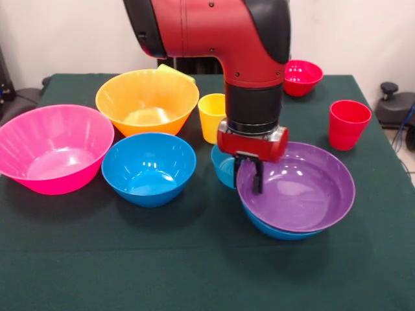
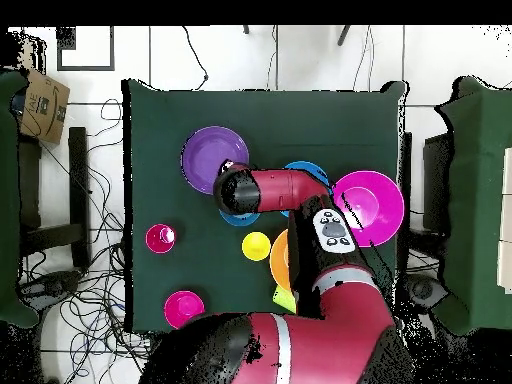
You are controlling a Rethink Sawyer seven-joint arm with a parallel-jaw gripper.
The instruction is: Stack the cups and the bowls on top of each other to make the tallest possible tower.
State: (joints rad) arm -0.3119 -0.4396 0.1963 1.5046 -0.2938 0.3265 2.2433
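My gripper (image 1: 249,184) stands over the left rim of the purple bowl (image 1: 301,188), with one finger (image 1: 257,180) inside the bowl, and looks partly open around that rim. The purple bowl sits nested in a blue bowl (image 1: 279,231). A small translucent blue bowl (image 1: 222,170) is half hidden behind the gripper. The yellow cup (image 1: 211,118) stands behind it. The red cup (image 1: 349,123) and the small red bowl (image 1: 301,76) are at the back right. The pink bowl (image 1: 52,149), orange bowl (image 1: 148,100) and second blue bowl (image 1: 149,170) stand at the left. In the overhead view the gripper (image 2: 228,172) is at the purple bowl's (image 2: 208,152) edge.
A lime green piece (image 1: 176,71) shows behind the orange bowl, mostly hidden. The dark green table (image 1: 194,272) ends near the red cup on the right. Cables lie on the floor (image 2: 90,300) around the table.
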